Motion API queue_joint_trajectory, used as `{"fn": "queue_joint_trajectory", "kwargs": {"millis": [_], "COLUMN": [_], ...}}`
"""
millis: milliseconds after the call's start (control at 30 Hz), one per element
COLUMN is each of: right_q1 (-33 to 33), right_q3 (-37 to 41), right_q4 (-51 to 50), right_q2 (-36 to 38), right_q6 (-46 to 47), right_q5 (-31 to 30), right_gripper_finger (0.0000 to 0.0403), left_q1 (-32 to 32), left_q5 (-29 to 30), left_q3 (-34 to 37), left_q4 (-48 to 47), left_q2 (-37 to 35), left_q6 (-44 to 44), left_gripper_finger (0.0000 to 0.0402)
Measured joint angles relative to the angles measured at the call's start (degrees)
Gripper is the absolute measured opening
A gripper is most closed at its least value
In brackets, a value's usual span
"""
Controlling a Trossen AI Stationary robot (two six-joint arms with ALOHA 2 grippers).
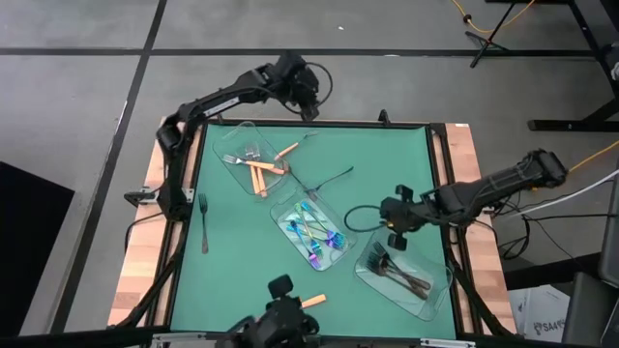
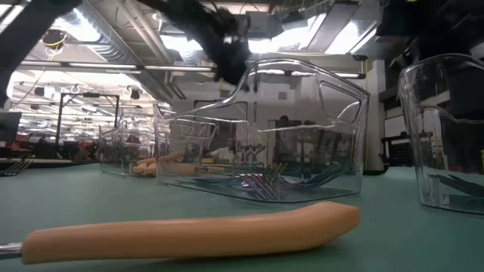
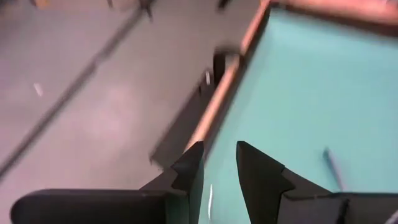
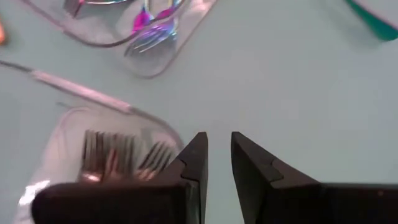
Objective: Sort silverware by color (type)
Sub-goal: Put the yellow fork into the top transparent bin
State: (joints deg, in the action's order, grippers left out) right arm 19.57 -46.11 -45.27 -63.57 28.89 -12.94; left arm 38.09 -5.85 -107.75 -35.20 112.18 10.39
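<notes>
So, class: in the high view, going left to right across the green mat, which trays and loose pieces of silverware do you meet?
Dark fork lying alone → tray with orange-handled pieces → loose orange-handled piece at the near edge → tray of iridescent cutlery → tray of dark forks.

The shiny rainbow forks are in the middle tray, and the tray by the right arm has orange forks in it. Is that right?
Not quite. The tray by the right arm holds dark forks, not orange ones, as the high view shows. The orange-handled ones lie in the far tray near the left arm. The rainbow forks are indeed in the middle tray.
</notes>
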Motion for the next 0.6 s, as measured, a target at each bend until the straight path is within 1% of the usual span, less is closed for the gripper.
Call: {"fn": "queue_joint_trajectory", "kwargs": {"millis": [267,433,600], "right_q1": [-4.9,-6.2,-6.1], "right_q3": [0.0,0.0,0.0], "right_q4": [0.2,0.2,0.2], "right_q2": [0.0,0.0,0.0], "right_q6": [-4.8,-5.4,-5.4], "right_q5": [0.0,0.1,0.1], "right_gripper_finger": [0.0057,0.0057,0.0057], "left_q1": [1.7,2.0,1.9], "left_q5": [0.4,0.7,0.6], "left_q3": [-0.1,-0.1,-0.2], "left_q4": [-9.5,-10.0,-10.3], "left_q2": [6.6,9.1,11.5], "left_q6": [0.0,0.1,0.1], "left_gripper_finger": [0.0089,0.0089,0.0089]}}
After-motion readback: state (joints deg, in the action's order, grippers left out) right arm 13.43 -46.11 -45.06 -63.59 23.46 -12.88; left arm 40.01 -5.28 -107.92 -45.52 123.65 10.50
